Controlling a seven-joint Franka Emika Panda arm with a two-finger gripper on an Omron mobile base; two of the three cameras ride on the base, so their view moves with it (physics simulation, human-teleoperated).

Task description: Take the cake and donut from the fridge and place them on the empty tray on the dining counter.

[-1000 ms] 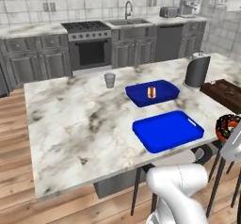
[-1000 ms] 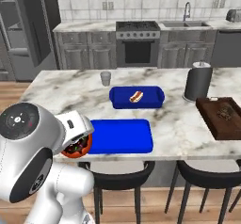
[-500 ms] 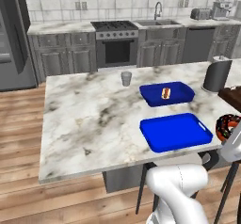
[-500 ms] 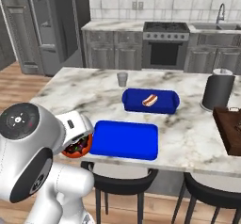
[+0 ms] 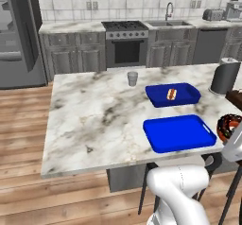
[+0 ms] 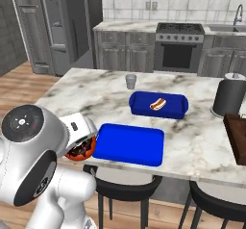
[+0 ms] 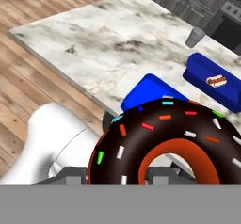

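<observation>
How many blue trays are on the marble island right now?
2. The empty tray lies at the near edge of the dining counter; the deeper blue tray, holding a hot dog, sits just behind it.

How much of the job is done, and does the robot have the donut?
Yes. The donut is out of the fridge and held between the fingers near the dining counter. The empty tray has nothing on it yet, so the donut must still go there. I can't spot the cake, so it is probably still to fetch.
</observation>
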